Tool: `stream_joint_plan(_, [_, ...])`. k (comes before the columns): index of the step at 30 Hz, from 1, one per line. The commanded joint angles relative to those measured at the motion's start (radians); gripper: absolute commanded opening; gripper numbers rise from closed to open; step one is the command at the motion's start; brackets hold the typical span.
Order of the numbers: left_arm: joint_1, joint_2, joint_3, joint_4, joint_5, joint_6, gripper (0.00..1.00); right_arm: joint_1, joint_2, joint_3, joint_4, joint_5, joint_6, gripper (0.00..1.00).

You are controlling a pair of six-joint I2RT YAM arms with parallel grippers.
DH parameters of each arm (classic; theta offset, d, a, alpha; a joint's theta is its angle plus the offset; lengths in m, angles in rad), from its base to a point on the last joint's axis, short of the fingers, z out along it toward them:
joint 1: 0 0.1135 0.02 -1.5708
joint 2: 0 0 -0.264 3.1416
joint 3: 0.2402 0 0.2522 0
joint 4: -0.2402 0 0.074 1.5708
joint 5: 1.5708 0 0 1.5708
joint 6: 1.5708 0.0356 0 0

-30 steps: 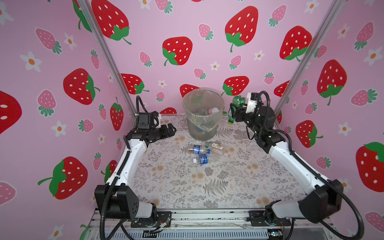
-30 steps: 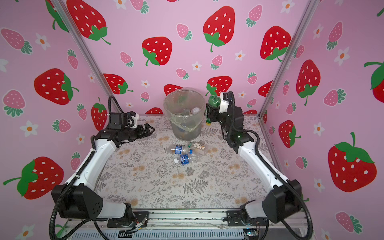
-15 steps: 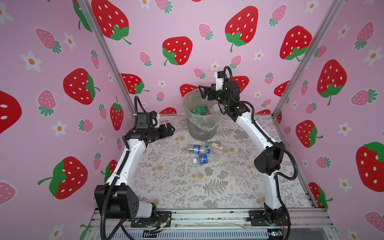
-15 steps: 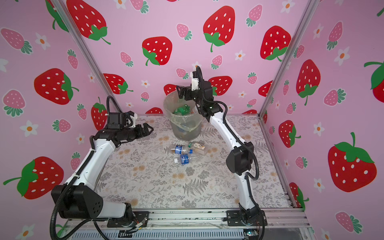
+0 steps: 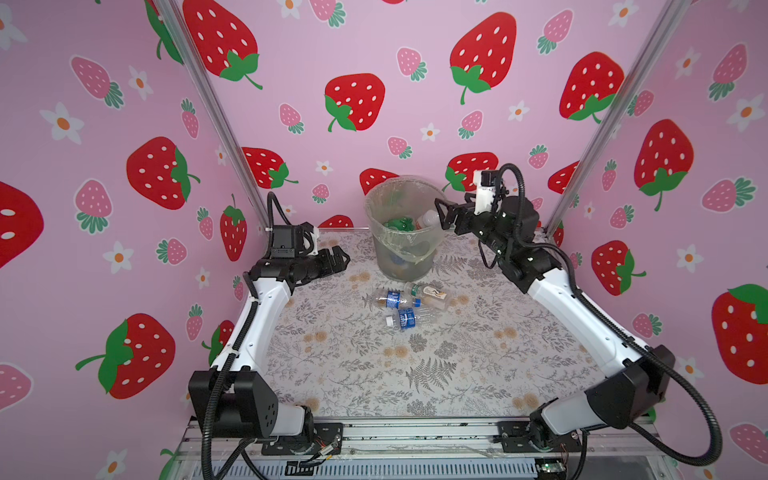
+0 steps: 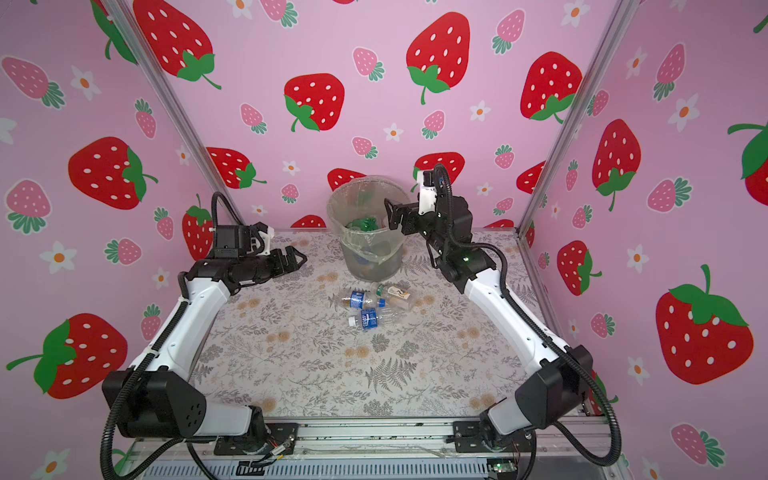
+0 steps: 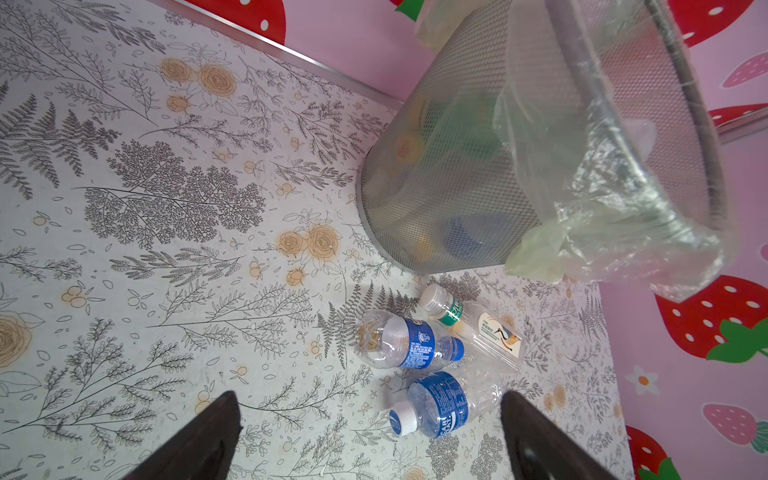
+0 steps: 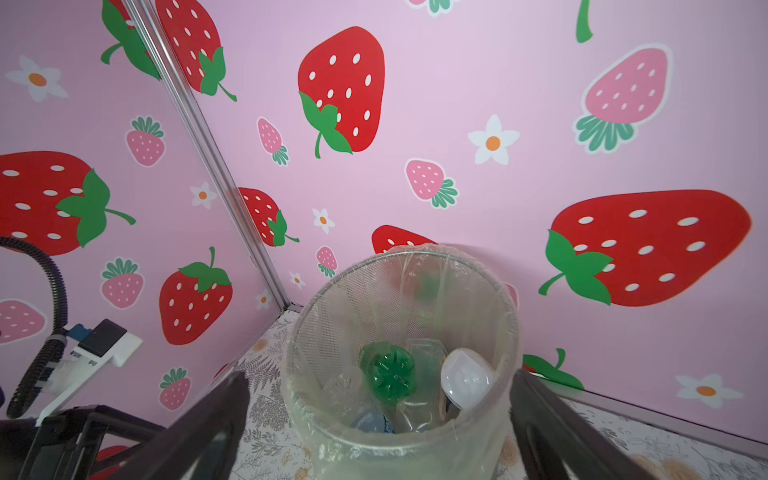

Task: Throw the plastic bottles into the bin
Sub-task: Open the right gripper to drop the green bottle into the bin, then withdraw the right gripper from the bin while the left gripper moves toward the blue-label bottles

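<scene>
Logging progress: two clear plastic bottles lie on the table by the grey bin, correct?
No, three, per the left wrist view: a blue-capped clear plastic bottle, a white-capped blue-labelled one and a pale-labelled one, on the floral table by the round grey mesh bin.

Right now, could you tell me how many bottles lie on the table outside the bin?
3, in front of the bin: blue-capped bottle left, bird-label bottle right, white-capped blue-label bottle frontmost.

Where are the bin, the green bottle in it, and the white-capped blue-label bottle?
bin (image 5: 390,266): in a top view, lower wall.
green bottle (image 8: 388,376): right wrist view, its base.
white-capped blue-label bottle (image 7: 440,405): left wrist view, its label.
</scene>
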Motion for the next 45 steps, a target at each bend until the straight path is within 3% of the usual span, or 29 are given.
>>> stream_joint_plan(1, [0.005, -0.026, 0.024, 0.008, 0.036, 0.008, 0.99, -0.005, -0.050, -0.094, -0.025, 0.066, -0.026, 0.99])
stream_joint_plan(12, [0.007, -0.019, 0.008, 0.023, 0.012, -0.037, 0.99, -0.011, -0.241, -0.399, -0.057, 0.155, 0.048, 0.99])
stream_joint_plan(18, [0.004, 0.046, 0.048, -0.052, -0.095, -0.133, 0.99, -0.011, -0.339, -0.512, -0.096, 0.197, 0.082, 0.99])
stream_joint_plan(23, [-0.007, 0.056, 0.051, -0.027, -0.050, -0.087, 0.99, -0.012, -0.436, -0.623, -0.109, 0.215, 0.102, 0.99])
stream_joint_plan(28, [-0.092, 0.022, 0.033, -0.022, -0.046, 0.073, 0.99, -0.012, -0.515, -0.682, -0.170, 0.234, 0.100, 0.99])
stream_joint_plan(34, [-0.153, -0.027, 0.000, -0.031, -0.019, 0.103, 0.99, -0.016, -0.574, -0.711, -0.194, 0.213, 0.096, 0.99])
stream_joint_plan(41, [-0.281, -0.120, -0.111, 0.050, -0.026, 0.174, 0.99, -0.033, -0.482, -0.734, -0.183, 0.194, 0.093, 0.99])
stream_joint_plan(45, [-0.403, -0.121, -0.139, 0.057, -0.107, 0.214, 0.99, -0.047, -0.418, -0.749, -0.164, 0.165, 0.092, 0.99])
